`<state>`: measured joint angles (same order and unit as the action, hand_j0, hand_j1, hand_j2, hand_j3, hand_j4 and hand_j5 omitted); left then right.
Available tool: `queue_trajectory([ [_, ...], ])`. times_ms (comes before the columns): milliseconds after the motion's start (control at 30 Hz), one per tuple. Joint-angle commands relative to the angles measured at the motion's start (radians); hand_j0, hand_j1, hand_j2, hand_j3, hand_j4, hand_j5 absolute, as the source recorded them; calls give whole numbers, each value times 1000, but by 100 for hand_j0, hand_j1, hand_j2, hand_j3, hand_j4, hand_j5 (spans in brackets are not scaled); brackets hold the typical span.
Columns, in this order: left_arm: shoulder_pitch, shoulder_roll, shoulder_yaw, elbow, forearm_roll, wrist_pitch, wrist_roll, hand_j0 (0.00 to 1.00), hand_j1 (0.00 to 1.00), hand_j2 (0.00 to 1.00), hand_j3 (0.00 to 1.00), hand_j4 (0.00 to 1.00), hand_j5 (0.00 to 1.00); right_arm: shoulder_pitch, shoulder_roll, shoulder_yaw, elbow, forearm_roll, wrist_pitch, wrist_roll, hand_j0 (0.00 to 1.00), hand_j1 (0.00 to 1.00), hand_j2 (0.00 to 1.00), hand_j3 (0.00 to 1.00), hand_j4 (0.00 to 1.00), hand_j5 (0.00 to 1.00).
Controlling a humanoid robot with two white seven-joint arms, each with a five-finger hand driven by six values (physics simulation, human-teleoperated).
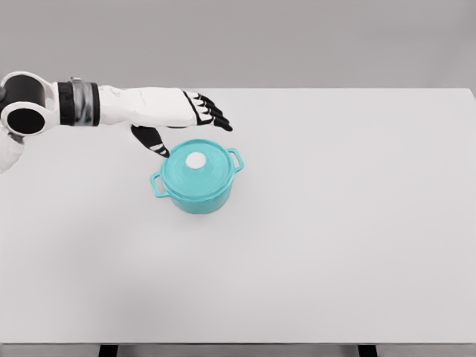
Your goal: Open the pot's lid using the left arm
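Table (pixel 335 223): white, flat top filling most of the frame from the lower edge up to a straight far edge in the upper third; plain grey backdrop above it; two dark supports just visible under the near edge at the bottom of the frame.

Left arm (pixel 111 105): white casing with a black-and-grey banded joint and a round black-and-white joint at the far left edge; enters from the upper left of the frame and reaches rightward, roughly level, above the table.

Pot (pixel 199 190): teal, round, squat; stands upright on the table left of centre, slightly above the middle height of the frame; two loop handles, one at the lower left of the body and one at the upper right.

Left hand (pixel 182 111): white back, black fingers (pixel 216 117); sits up and left of the pot, near its far rim; fingers extended to the right and loosely spread, thumb (pixel 152 140) hanging down toward the pot's left rim; released, grasping nothing; whether the thumb tip touches the pot cannot be told.

Lid (pixel 199 165): teal, matching the pot; seated flat and closed on the pot.

Knob (pixel 195 160): small white disc at the centre of the lid; clear of the hand, which lies up and to its left.
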<state>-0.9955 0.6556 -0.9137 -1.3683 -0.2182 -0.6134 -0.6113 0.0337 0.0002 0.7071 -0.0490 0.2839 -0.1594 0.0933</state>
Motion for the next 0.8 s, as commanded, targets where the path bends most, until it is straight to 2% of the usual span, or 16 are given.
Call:
queue_trajectory([
  [0, -3, -28, -25, 17, -36, 3, 0, 100, 100, 100, 100, 100, 100, 0, 0, 0, 0, 0, 0, 0, 100, 100, 100, 100, 100, 100],
  [100, -6, -28, -28, 11, -38, 3, 0, 100, 100, 100, 100, 100, 100, 0, 0, 0, 0, 0, 0, 0, 100, 100, 100, 100, 100, 100],
  [200, -9, -27, -80, 11, -49, 3, 0, 100, 100, 100, 100, 100, 100, 0, 0, 0, 0, 0, 0, 0, 100, 100, 100, 100, 100, 100],
  [367, -9, -24, -82, 11, -55, 3, 0, 99, 99, 99, 99, 99, 99, 0, 0, 0, 0, 0, 0, 0, 100, 100, 100, 100, 100, 100],
  [633, -9, -22, -86, 12, -67, 3, 0, 84, 84, 84, 84, 84, 84, 0, 0, 0, 0, 0, 0, 0, 100, 100, 100, 100, 100, 100],
  [767, -11, -24, -105, 17, -81, 3, 0, 84, 84, 84, 84, 84, 84, 0, 0, 0, 0, 0, 0, 0, 100, 100, 100, 100, 100, 100],
])
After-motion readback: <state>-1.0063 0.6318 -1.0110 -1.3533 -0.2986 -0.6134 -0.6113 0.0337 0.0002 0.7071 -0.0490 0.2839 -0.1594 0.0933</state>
